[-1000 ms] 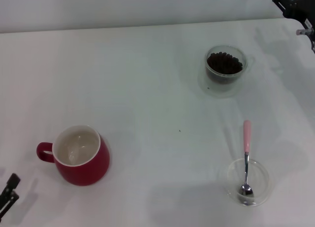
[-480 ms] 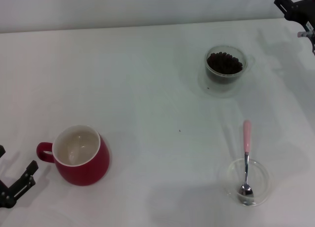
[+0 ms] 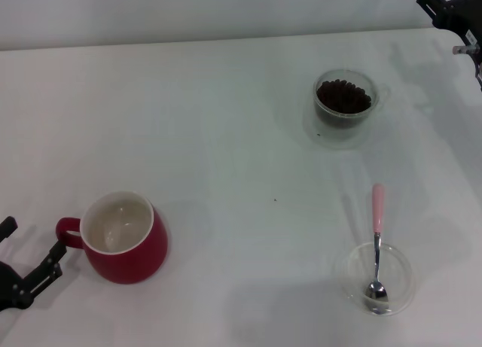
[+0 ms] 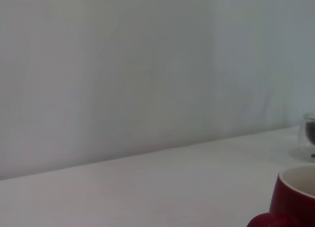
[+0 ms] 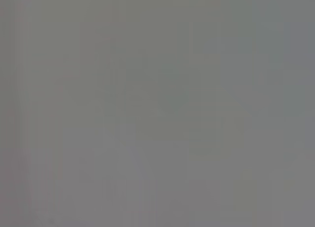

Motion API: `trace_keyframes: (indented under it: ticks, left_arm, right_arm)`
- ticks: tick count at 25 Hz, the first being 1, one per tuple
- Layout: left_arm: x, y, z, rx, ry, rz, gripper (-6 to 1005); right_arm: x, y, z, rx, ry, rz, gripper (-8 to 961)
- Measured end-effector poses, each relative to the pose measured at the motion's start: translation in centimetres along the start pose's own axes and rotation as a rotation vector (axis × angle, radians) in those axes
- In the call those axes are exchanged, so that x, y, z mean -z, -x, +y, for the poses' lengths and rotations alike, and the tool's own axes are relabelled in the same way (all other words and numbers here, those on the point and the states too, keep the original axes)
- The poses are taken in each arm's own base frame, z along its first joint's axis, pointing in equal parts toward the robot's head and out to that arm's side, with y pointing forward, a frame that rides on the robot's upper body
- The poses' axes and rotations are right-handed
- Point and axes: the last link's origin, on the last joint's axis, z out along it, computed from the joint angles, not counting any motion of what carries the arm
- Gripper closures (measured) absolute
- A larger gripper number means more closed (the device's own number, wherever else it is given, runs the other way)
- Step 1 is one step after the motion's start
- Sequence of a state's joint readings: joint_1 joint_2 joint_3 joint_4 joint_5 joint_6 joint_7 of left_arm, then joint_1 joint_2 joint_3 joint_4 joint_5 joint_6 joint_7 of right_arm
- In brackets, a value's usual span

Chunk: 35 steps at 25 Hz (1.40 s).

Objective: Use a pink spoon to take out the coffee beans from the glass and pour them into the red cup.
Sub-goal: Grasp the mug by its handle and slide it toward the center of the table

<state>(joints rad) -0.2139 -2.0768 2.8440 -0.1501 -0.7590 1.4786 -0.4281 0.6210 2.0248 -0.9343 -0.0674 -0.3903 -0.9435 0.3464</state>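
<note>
Nothing is gripped yet, so the step in hand is grasping the red mug; the pink-handled metal teaspoon (image 3: 376, 234) lies with its bowl in a shallow clear glass dish (image 3: 379, 278) at the near right of the white desk (image 3: 226, 121), its handle propped on the rim. The right claw (image 3: 452, 12) hovers at the far right corner; it is spread. The left claw should close on the mug's handle. The left claw (image 3: 26, 268), fingers apart, sits beside the glossy red mug (image 3: 124, 238); the small clear glass of dark coffee beans (image 3: 343, 97) stands far right.
</note>
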Motion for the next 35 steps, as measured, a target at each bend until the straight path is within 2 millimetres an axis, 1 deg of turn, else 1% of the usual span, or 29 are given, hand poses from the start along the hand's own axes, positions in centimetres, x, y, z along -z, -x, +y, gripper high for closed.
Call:
trace_keyframes:
  ticks: [9,15,22,30,35]
  left_arm:
    - [-1.1,-0.3,-0.1,-0.013,0.017,-0.006,124]
    - [-2.2,-0.2,0.0,-0.013,0.023,-0.023,123]
    - [-2.8,-0.2,0.0,-0.019,0.022,-0.03,124]
    - [-3.5,-0.2,0.9,-0.084,0.014,-0.008,387]
    - [-3.8,-0.3,0.9,-0.087,0.017,-0.005,556]
  right_arm:
    - [-0.1,0.2,0.0,-0.039,0.0,-0.009,89]
    - [0.0,0.2,-0.1,-0.042,-0.004,-0.011,89]
    - [0.0,0.1,-0.1,-0.043,-0.007,-0.005,89]
    - [0.0,0.1,-0.3,-0.044,-0.009,-0.004,89]
    - [-0.1,0.2,-0.2,-0.043,-0.007,-0.006,88]
